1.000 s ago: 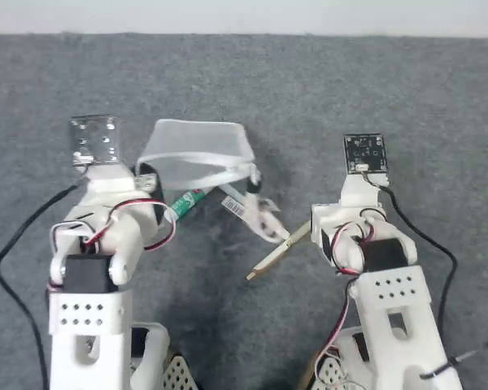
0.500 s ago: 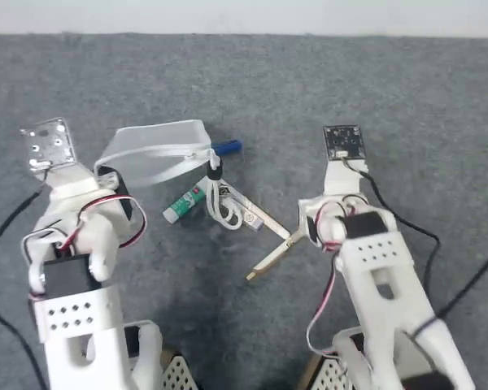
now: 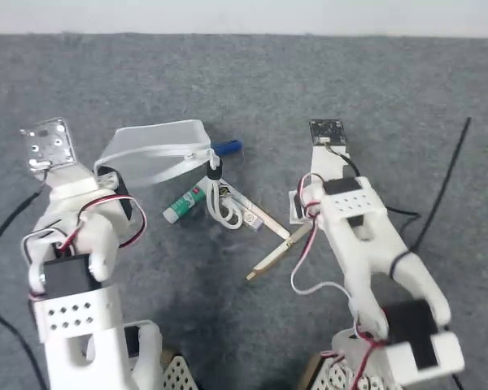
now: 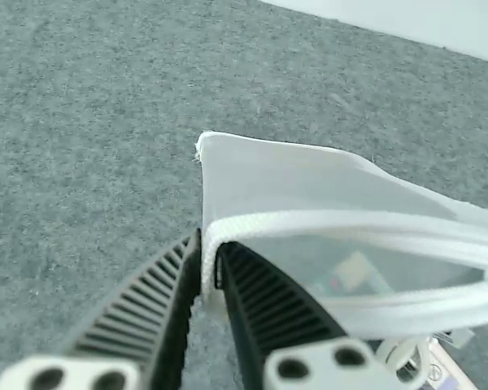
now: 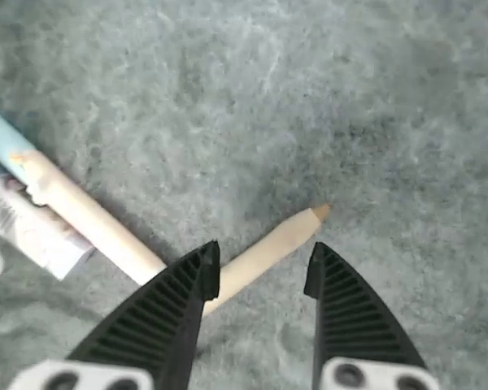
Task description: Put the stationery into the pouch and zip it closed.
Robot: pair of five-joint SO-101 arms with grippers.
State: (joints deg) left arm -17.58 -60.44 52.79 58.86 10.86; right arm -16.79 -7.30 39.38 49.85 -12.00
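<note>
The translucent white pouch [image 3: 156, 152] lies open at the back left, and my left gripper [image 3: 112, 175] is shut on its left end. The left wrist view shows those jaws [image 4: 209, 262] pinching the zipper's end of the pouch [image 4: 325, 195]. Beside the pouch's mouth lie a blue pen [image 3: 226, 148], a green glue stick [image 3: 185, 203], a white cord loop [image 3: 217, 203] and a cream pen [image 3: 259, 214]. A wooden pencil [image 3: 276, 253] lies slantwise in the middle. My right gripper [image 5: 262, 264] is open, its fingers on either side of the pencil [image 5: 270, 247] near the tip.
Grey carpet covers the table. A labelled strip [image 5: 28, 227] lies against the cream pen [image 5: 85, 218], close to the right gripper. The right arm [image 3: 358, 236] leans far forward over the table's middle. Bare carpet lies behind and to the right.
My left gripper has dragged the pouch to the left, uncovering the blue pen. The right arm has tipped forward and down over the pencil's tip.
</note>
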